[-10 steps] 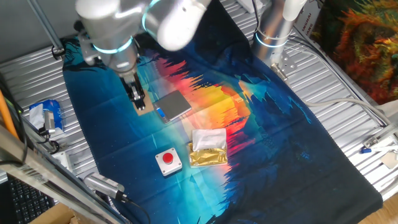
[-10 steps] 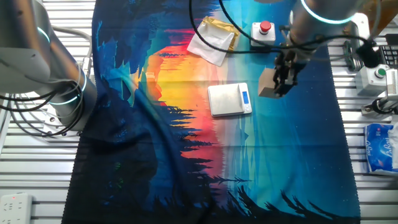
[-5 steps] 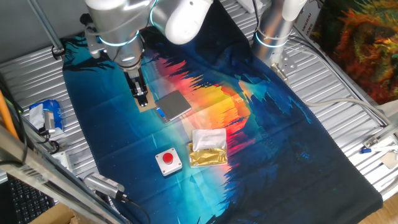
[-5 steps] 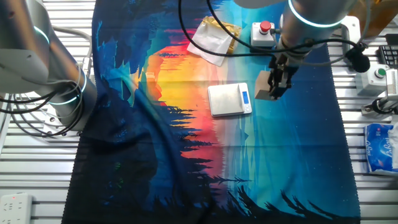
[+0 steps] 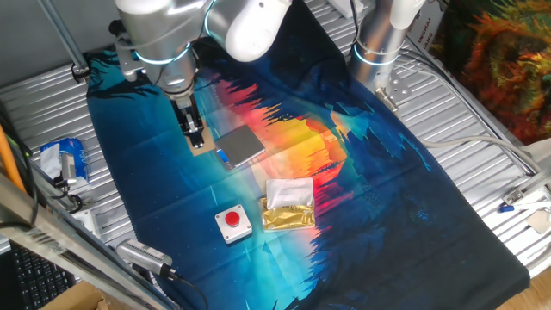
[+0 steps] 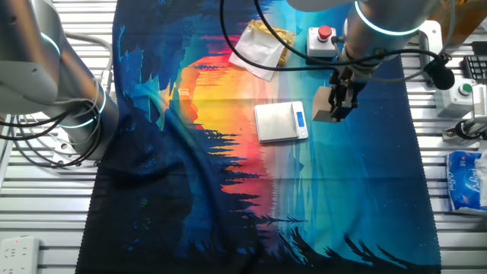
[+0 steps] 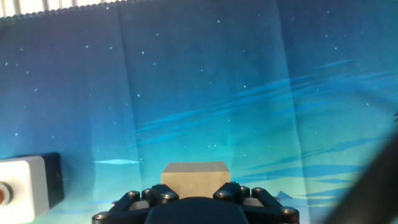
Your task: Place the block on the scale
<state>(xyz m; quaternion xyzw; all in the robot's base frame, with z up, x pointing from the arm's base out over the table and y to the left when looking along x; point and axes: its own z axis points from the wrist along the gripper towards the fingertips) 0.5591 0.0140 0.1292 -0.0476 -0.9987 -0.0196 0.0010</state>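
The gripper [image 5: 195, 135] holds the block [image 5: 201, 142], a small piece of tan wood, clamped between its two dark fingers. In the other fixed view the block [image 6: 326, 104] sits at the tip of the gripper [image 6: 340, 103] and is lifted above the cloth [image 6: 228, 190], just to the right of the scale [image 6: 281, 122]. The block does not touch the scale. In one fixed view the block is just to the left of the scale [image 5: 240, 146], near its blue edge.

The scale lies flat on the cloth [image 5: 379, 189], which has a picture of a night sky and an orange sunset. Its silver-grey top plate carries nothing.

In the hand view the block [image 7: 195, 173] appears at the bottom centre, directly above the black gripper body [image 7: 195, 204]. Under it is only blue cloth [image 7: 249, 81] with small stars. At the left edge of this view a part of the white box with the red button [image 7: 23, 186] is visible.

In one fixed view the white box [image 5: 232, 223] stands on the near part of the cloth, and a white-and-gold packet [image 5: 288, 205] lies just to its right. A second silver arm base [image 5: 380, 39] stands at the far side of the table [image 5: 482, 198].
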